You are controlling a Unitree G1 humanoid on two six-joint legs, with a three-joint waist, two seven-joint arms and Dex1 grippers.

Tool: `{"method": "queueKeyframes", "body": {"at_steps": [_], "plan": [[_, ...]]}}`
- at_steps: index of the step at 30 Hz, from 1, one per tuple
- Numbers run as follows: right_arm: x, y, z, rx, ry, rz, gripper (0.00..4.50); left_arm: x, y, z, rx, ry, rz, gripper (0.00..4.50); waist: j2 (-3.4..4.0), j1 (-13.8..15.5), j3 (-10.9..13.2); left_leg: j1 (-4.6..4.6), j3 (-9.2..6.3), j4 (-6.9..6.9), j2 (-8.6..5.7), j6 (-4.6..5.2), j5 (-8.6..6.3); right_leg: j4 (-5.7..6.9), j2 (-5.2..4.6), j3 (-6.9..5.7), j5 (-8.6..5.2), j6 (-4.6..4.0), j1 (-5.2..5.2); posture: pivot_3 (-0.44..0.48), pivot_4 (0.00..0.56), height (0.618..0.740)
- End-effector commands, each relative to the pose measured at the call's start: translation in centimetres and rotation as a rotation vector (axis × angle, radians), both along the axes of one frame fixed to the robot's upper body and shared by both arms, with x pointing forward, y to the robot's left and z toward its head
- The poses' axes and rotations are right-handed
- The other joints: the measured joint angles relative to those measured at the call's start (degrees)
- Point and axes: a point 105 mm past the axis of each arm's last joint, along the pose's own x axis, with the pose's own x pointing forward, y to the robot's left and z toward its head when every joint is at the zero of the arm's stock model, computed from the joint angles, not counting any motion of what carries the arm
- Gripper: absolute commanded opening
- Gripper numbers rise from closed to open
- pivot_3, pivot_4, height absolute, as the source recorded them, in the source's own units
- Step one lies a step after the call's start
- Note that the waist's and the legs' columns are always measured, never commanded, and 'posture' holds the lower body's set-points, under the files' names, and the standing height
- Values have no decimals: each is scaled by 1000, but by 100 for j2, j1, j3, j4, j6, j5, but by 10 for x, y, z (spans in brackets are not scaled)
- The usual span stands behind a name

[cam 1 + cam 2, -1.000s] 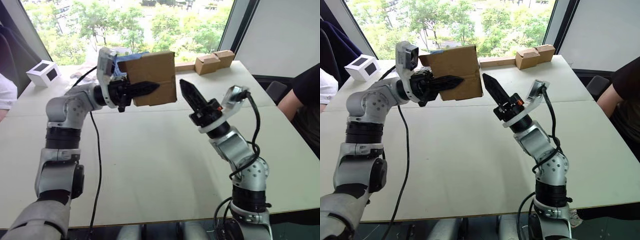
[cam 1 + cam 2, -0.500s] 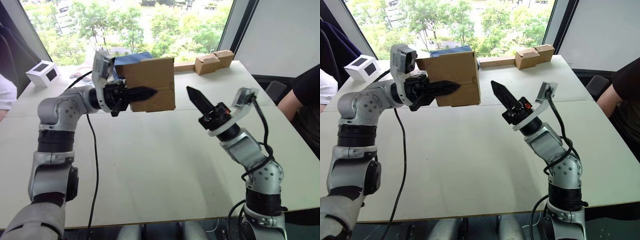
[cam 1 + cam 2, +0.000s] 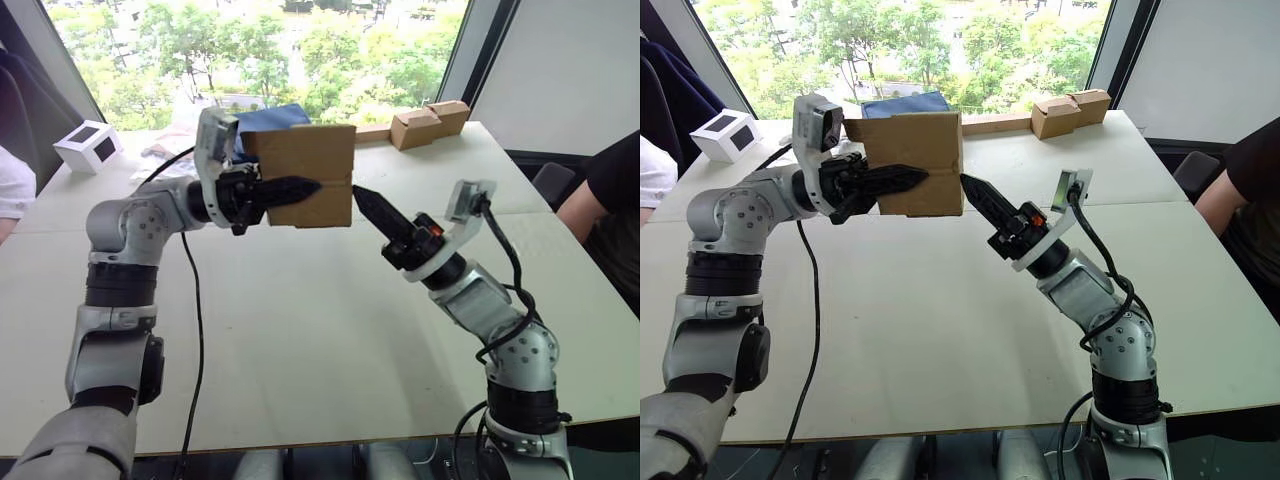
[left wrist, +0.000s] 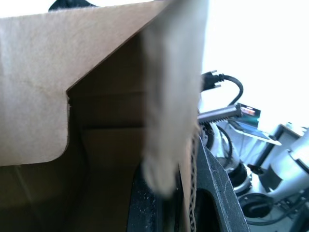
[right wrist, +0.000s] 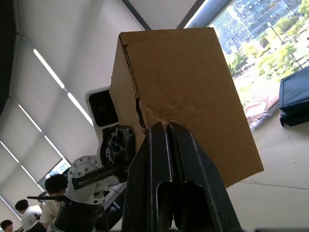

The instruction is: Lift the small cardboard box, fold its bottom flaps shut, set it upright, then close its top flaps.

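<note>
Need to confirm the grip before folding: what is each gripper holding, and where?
The left gripper clamps the small cardboard box by one side wall. The right gripper, shut, only touches its edge.

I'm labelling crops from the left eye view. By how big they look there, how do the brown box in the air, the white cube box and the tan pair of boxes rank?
1. Brown box, though nearest the camera.
2. and 3. Tan pair and white cube box: too similar to rank.

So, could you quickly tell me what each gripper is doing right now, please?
Left gripper: shut on the small cardboard box, holding it above the table.
Right gripper: shut, holding nothing, tips pressed against the box's side.
</note>
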Motion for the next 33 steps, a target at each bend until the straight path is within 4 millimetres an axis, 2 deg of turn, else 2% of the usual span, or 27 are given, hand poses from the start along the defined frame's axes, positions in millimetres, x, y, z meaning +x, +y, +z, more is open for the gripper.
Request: {"method": "queueKeyframes", "body": {"at_steps": [1, 3, 4, 6, 8, 10, 13, 15, 19, 21, 27, 33], "plan": [[-11, -21, -1, -138, -55, -44, 41, -4, -1, 6, 132, -153, 30, 0, 0, 4, 0, 0, 0, 0, -2, 0, 0, -2, -3, 0, 0, 0, 0, 0, 150, 737], [-21, -35, -27, -430, -47, -41, 41, 14, -1, 0, 311, -240, 140, 0, 4, 41, 2, 0, 1, 1, -3, 1, 0, -6, -4, 0, 0, 0, 1, 0, 150, 737], [-25, -39, -35, -521, -42, -32, 41, 19, 0, -3, 371, -251, 163, 0, 3, 68, 3, -3, -1, 1, -9, 2, -1, -8, -8, -1, 0, 0, 1, 0, 150, 737], [-34, -48, -34, -677, -66, -10, 41, 18, 1, -17, 612, -284, 115, 0, -7, 61, 7, -1, 0, 6, -5, 4, -2, -16, 0, -2, 0, 0, 9, 0, 150, 737], [-39, -50, -36, -817, -95, 3, 41, 15, 0, -22, 743, -310, 70, 0, -6, 15, 7, -2, 0, 10, -5, 6, -3, -13, 3, -2, -2, 3, 9, 0, 150, 737], [-44, -48, -45, -969, -122, 33, 41, 15, -3, -25, 842, -305, 62, 0, -6, 2, 7, 3, 1, 9, 0, 13, -8, -15, 8, -1, -6, 6, 13, 0, 150, 737], [-53, -43, -62, -1160, -167, 91, 41, 14, -3, -44, 1078, -341, 41, 0, -8, 2, 8, 0, -2, 11, 2, 22, -13, -16, 12, -2, -18, 15, 13, 0, 150, 737], [-57, -37, -65, -1196, -198, 108, 41, 6, -5, -54, 1154, -342, -5, 0, -8, -13, 8, -1, -2, 11, 2, 26, -15, -15, 12, 0, -20, 17, 12, 0, 150, 737], [-60, -21, -59, -1097, -229, 111, 41, -6, -19, -51, 1166, -329, -58, 0, -11, 5, 10, -13, -6, 29, 5, 29, -16, -11, 13, 0, -21, 17, 9, 0, 150, 737], [-62, -19, -64, -1110, -223, 119, 41, -8, -22, -54, 1188, -326, -67, 0, -11, 25, 11, -27, -11, 49, 6, 38, -22, -6, 14, -4, -21, 17, 6, 0, 150, 737], [-62, -18, -72, -1159, -218, 111, 41, -20, -21, -82, 1254, -289, -116, 0, -10, 13, 10, -45, -25, 66, -5, 39, -22, -6, 9, -2, -21, 19, 5, 0, 150, 737], [-61, -19, -73, -1185, -225, 109, 41, -17, -26, -99, 1278, -252, -93, 0, -10, 22, 10, -47, -28, 68, -4, 39, -22, -1, 11, -3, -21, 19, 1, 0, 150, 737]]}}
